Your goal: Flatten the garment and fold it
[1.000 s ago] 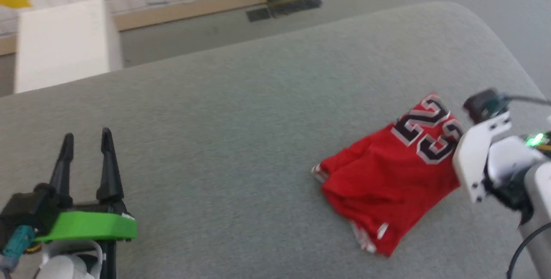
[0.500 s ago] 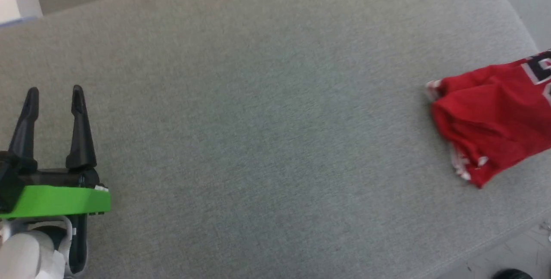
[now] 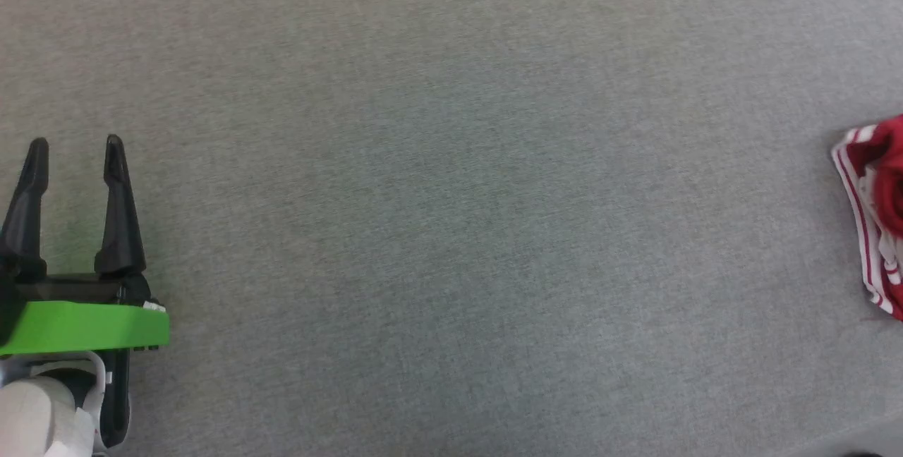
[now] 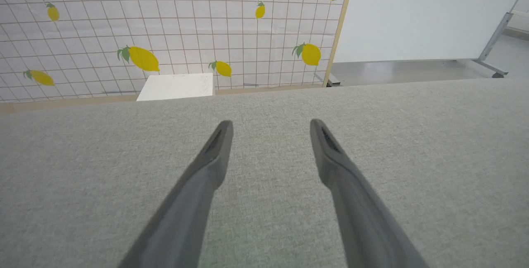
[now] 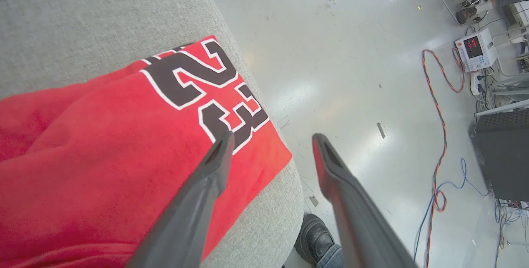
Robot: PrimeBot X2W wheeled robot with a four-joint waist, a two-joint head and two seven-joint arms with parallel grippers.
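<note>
Right wrist view: right tool [image 5: 271,137] spread wide, empty, over garment [image 5: 103,135]; left tool [image 3: 75,143] wide, empty.

Head view: high, tipped steeply down on the grey worktop [image 3: 451,196]; left pincer [image 3: 74,147] at lower left, garment [image 3: 871,217] cut by the right edge.
Left wrist view: low and close over the same worktop, facing across it to a lemon-print wall [image 4: 165,32].
Right wrist view: above the worktop's rounded corner, facing down on garment and floor [image 5: 351,53].
Shared: worktop in all three views; garment in the head and right wrist views.
</note>
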